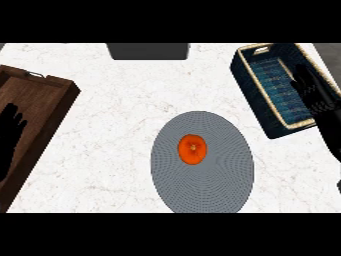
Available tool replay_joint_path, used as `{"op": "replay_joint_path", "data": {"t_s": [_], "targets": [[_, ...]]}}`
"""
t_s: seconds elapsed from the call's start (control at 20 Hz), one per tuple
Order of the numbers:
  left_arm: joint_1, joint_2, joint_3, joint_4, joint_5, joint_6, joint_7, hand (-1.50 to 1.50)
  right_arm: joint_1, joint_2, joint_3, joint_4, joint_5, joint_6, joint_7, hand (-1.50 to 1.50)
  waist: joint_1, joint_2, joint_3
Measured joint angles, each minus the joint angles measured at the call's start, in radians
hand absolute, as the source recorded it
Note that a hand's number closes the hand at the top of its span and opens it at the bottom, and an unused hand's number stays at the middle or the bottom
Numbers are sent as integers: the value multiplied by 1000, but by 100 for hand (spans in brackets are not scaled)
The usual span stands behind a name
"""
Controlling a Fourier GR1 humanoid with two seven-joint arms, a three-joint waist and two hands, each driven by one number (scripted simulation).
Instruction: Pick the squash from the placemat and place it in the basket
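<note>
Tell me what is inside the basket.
Nothing shows in the basket except its blue woven floor. The right hand hangs over its right side and hides that strip. The squash lies on the placemat.

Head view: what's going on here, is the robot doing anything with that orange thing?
Nothing is held right now. The squash lies on the round grey placemat, untouched. The right hand is open over the basket at the right; the left hand rests open over the wooden tray at the left.

Marble-look counter [114, 115]; wood tray [25, 100]; woven basket [276, 85]; ribbed placemat [202, 185]
</note>
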Motion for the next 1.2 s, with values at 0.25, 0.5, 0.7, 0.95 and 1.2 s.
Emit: {"op": "replay_joint_path", "data": {"t_s": [0.25, 0.5, 0.7, 0.95, 1.2], "targets": [[-13, -69, -42, -94, -39, 39, -62, 0, 53, 113, 30, -106, 123, -229, 68, 150, -3, -1, 19], [-39, -145, -120, -169, -80, 58, -116, 0, 62, 254, 233, -131, 385, -424, 89, -150, 20, 3, 22], [-42, -181, -163, -199, -99, 69, -125, 0, 53, 396, 338, -32, 605, -625, 158, -150, 37, 7, 22], [-31, -191, -170, -214, -112, 85, -131, 0, 73, 457, 325, 91, 872, -783, 333, -150, 15, 3, 16], [-10, -191, -171, -225, -124, 99, -135, 0, 99, 466, 271, 162, 1089, -741, 542, -150, -8, -3, 10]]}}
